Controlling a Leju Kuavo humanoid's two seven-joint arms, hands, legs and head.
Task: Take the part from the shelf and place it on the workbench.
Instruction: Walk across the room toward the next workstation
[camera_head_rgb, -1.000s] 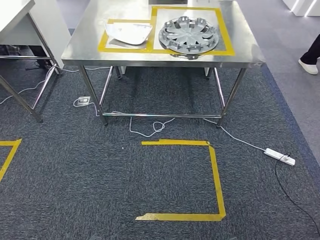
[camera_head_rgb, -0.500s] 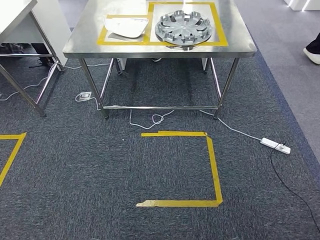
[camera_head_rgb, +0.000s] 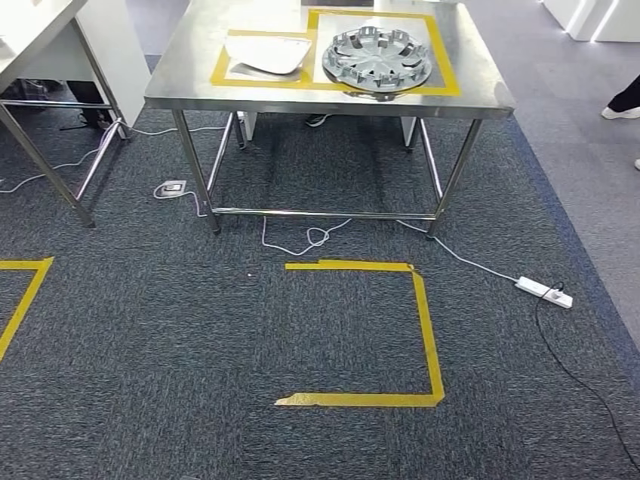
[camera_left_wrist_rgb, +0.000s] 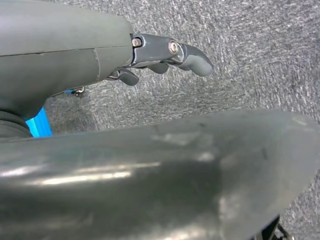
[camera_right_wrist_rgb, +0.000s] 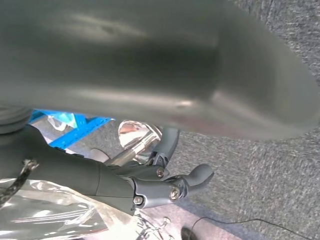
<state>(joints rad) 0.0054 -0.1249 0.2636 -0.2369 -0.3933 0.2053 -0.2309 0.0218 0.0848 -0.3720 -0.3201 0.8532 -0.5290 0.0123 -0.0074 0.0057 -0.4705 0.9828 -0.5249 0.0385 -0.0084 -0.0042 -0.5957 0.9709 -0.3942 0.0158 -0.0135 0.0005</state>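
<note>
Both the left hand (camera_left_wrist_rgb: 166, 55) and right hand (camera_right_wrist_rgb: 166, 182) hang with fingers apart and empty, while the view has shifted, the steel desk (camera_head_rgb: 189, 85) carrying the silver hubcap-like part (camera_head_rgb: 376, 60) sitting farther ahead.

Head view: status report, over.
Left hand empty, fingers apart. Right hand beside shiny part, grip unclear. Workbench ahead; power strip on floor.

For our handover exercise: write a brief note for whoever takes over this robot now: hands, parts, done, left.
Left hand: over carpet, holding nothing.
Right hand: shiny metal piece and clear film by its fingers; grip unclear.
Workbench ahead: wheel cover and white part lie inside the yellow tape.
Done: those two seem placed. Left: check the right hand; if it carries a part, set it on the workbench.
</note>
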